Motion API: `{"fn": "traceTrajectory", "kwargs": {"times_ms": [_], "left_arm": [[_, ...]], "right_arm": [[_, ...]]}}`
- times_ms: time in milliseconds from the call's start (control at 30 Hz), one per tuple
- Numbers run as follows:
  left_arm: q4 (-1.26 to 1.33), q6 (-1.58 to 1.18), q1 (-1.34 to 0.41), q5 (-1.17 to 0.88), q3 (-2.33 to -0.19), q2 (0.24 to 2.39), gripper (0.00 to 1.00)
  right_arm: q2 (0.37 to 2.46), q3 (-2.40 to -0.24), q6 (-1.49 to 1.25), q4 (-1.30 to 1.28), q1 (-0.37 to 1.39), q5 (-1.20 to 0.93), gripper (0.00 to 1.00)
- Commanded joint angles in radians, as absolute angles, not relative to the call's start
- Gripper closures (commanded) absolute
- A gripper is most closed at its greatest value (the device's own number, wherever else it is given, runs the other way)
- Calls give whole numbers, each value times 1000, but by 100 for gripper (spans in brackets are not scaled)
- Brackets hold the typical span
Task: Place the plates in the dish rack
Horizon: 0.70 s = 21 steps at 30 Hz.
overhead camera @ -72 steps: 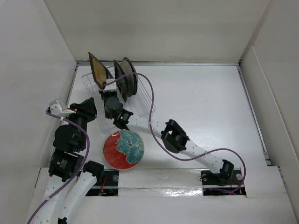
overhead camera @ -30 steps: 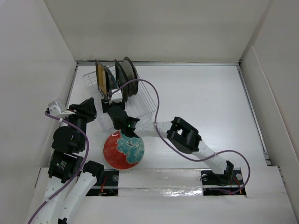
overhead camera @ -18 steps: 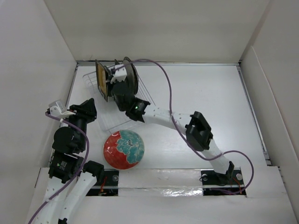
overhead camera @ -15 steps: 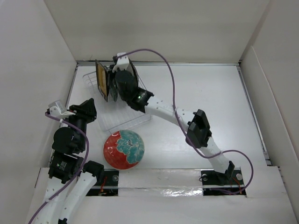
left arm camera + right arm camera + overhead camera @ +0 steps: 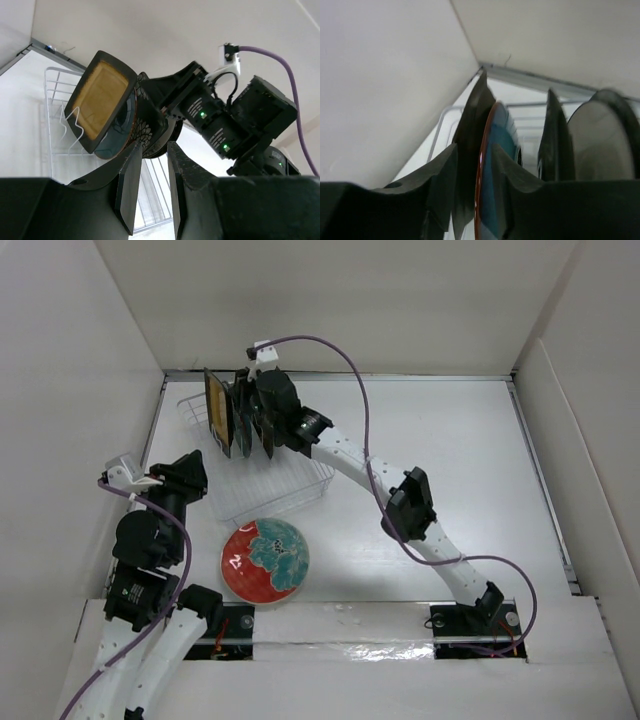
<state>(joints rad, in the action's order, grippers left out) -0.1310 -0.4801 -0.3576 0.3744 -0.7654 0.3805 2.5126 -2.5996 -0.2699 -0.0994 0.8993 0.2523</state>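
- Right claw (image 5: 473, 150) — fingers spread, gripping nothing, above the plates (image 5: 600, 135) standing on edge in the rack (image 5: 275, 490).
- Left claw (image 5: 152, 147) — narrow gap, empty, left of the rack.
- Black-gold plate (image 5: 213, 410) upright at the rack's left end.
- Red plate (image 5: 265, 560) flat, just in front of the rack.

Lab-style robot test cell: white tabletop (image 5: 460, 470) boxed in by plain white panel walls (image 5: 340, 300); left arm (image 5: 150, 540) and right arm (image 5: 405, 510) bolted at the near edge, purple cables (image 5: 352, 390) exposed.
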Motion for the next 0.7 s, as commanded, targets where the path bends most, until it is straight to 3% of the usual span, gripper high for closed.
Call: {"fn": "traceTrajectory", "kwargs": {"times_ms": [0,33,100,133,167,367,567,667], "left_arm": [[-97,-471,-354,387,-770,432,76],[-104,-471,-354,385,-775,452,76],[-123,-474,-354,374,-802,527,80],[-124,-474,-354,361,-813,557,81],[-124,-476,-354,353,-825,613,82],[-124,-480,-354,347,-946,829,87],[-170,-404,-354,439,-1237,1206,71],[-230,-376,-354,517,-1420,1403,67]], "right_arm": [[2459,-2550,-298,-75,908,184,65],[2418,-2390,-299,34,908,198,73],[2248,-2192,-304,167,908,212,98],[2190,-2102,-302,269,908,225,100],[2090,-1974,-301,302,908,233,100],[1817,-1688,-264,340,908,229,100],[1545,-1337,-316,328,874,219,91],[1425,-1162,-367,356,862,189,82]]}}
